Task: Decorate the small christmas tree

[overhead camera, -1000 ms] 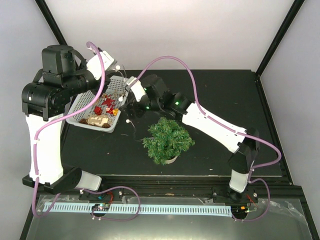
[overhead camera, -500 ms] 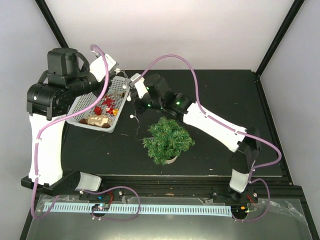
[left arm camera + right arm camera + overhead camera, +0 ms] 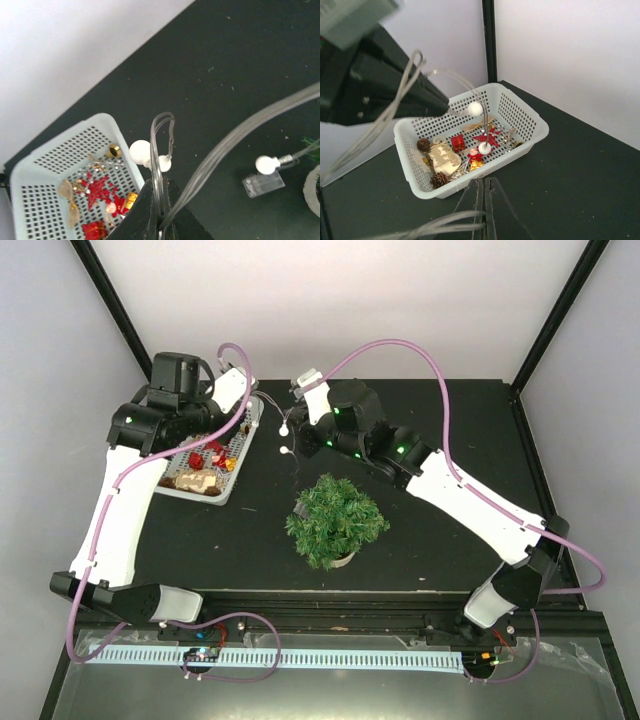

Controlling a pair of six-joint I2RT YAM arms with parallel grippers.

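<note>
The small christmas tree, bushy and dark green in a cream pot, stands mid-table; its pot rim shows at the edge of the left wrist view. A clear-wired light string with white bulbs runs between both grippers. My left gripper is shut on a loop of its wire beside the basket's right end. My right gripper is shut, with wire strands ending in its seam, behind the tree. Two bulbs dangle below it.
A white perforated basket at the back left holds red, gold and pine-cone ornaments. A small clear box on the string lies on the black table next to another bulb. A black frame post stands behind the basket.
The right gripper has shut on the wire and moved right and back, carrying the string away from the basket. The left arm has swung right, its gripper still shut on the wire.
</note>
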